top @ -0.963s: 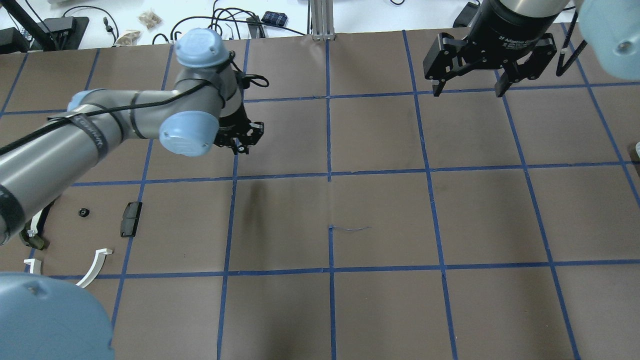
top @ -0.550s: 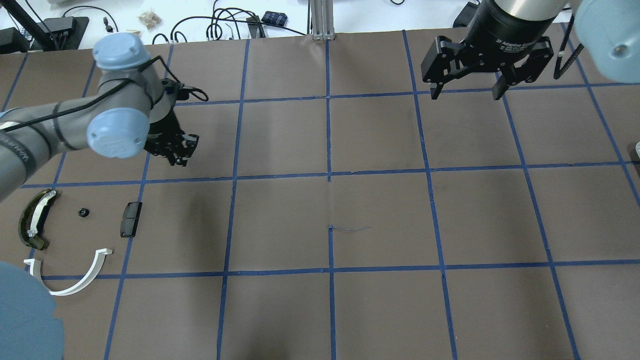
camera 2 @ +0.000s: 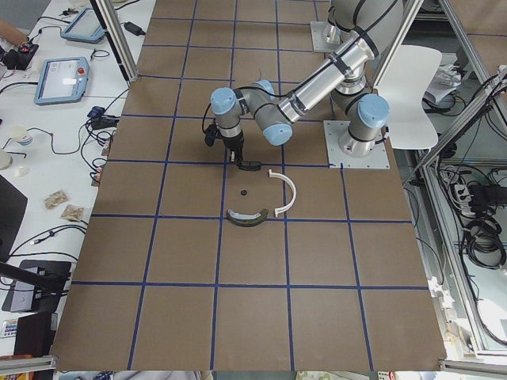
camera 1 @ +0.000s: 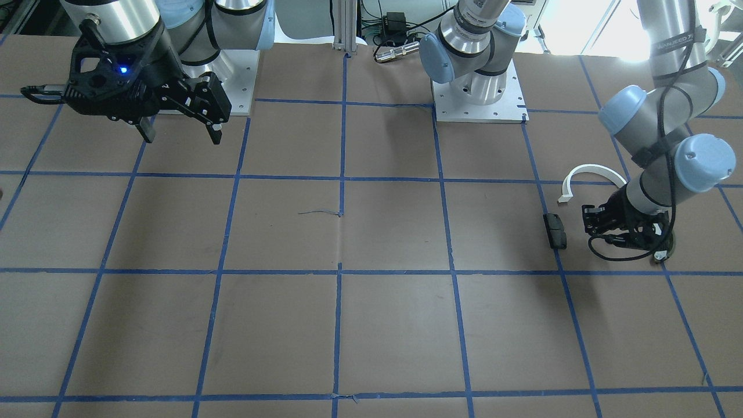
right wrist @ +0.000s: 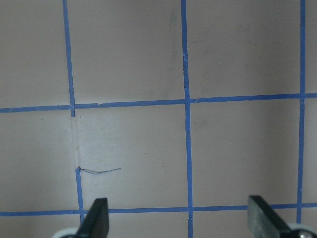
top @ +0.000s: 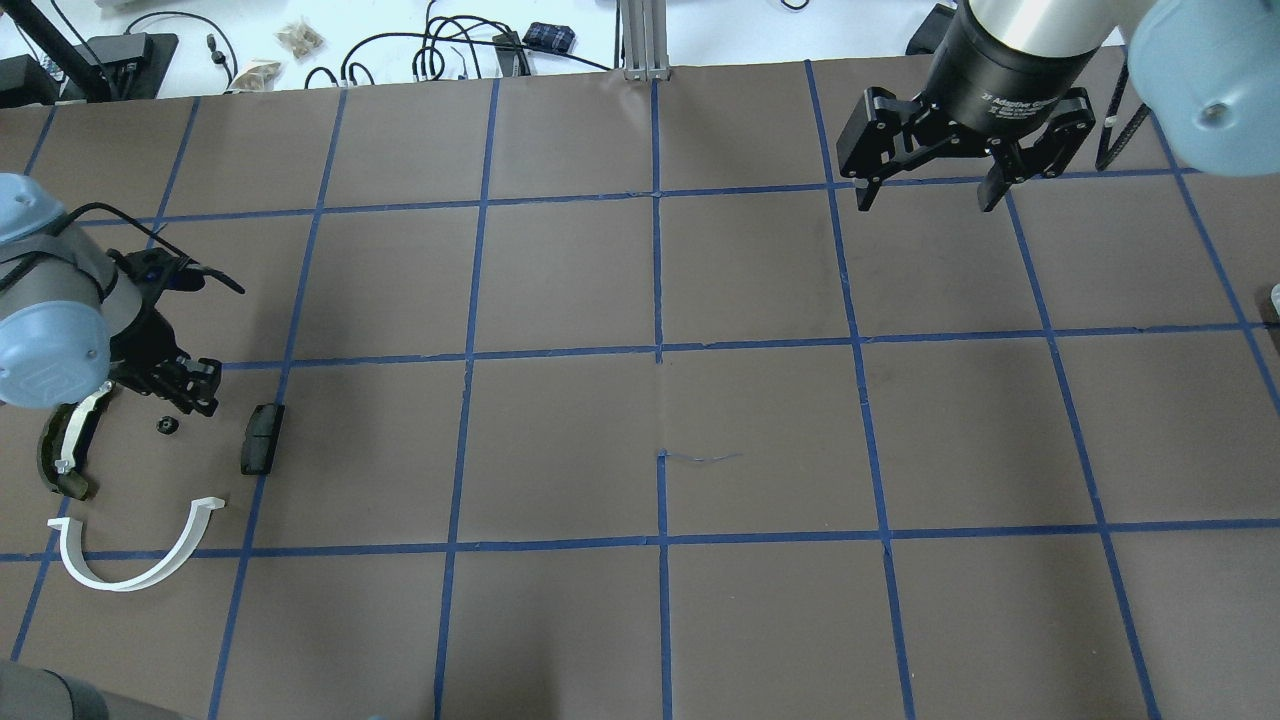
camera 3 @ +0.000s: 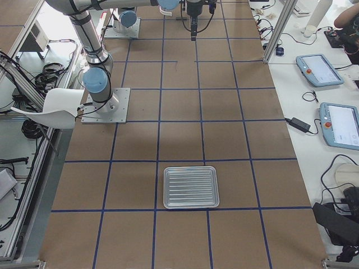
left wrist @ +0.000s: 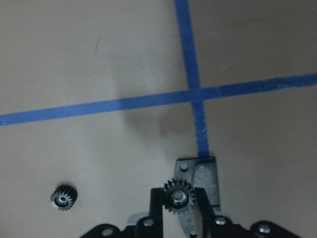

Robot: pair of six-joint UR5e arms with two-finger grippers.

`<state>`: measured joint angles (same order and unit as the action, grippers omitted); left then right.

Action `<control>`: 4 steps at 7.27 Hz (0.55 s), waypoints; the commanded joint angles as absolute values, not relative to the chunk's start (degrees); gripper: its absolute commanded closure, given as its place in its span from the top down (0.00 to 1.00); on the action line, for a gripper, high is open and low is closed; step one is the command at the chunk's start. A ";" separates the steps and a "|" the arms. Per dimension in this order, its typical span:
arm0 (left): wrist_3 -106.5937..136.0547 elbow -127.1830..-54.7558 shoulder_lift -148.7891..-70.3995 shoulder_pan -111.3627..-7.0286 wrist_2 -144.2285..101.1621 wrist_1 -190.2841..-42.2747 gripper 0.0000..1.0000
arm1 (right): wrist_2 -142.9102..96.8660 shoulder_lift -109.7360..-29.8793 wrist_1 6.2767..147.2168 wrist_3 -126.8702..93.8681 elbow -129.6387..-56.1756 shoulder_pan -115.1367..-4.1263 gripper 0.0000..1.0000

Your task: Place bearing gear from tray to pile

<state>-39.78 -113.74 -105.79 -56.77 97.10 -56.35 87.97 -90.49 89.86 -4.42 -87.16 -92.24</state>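
Over the pile at the bench's left end, the bearing gear hangs pinched in the left gripper.

Its teeth show between the two fingers, above the bench and not touching it. A second small gear lies just beside, with the olive curved piece, dark block and white half-ring around it. To set it down well, I judge the gripper should drop low before spreading, so the gear lands flat on bare bench near its twin rather than rolling away or perching on a neighbouring part. Far off, the right gripper hangs spread and empty, and the tray sits well apart.
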 commanded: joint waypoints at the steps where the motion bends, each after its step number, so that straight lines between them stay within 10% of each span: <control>1: -45.23 -117.75 -106.34 -51.08 97.12 -50.15 0.00 | 87.98 -90.44 90.00 -4.66 -87.19 -92.29 1.00; 4: -44.92 -119.18 -106.00 -50.53 95.64 -47.98 0.00 | 87.89 -90.44 89.91 -4.66 -87.10 -92.29 1.00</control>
<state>-45.05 -119.08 -106.28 -50.43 96.60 -48.25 87.90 -90.43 89.94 -4.79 -87.06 -92.28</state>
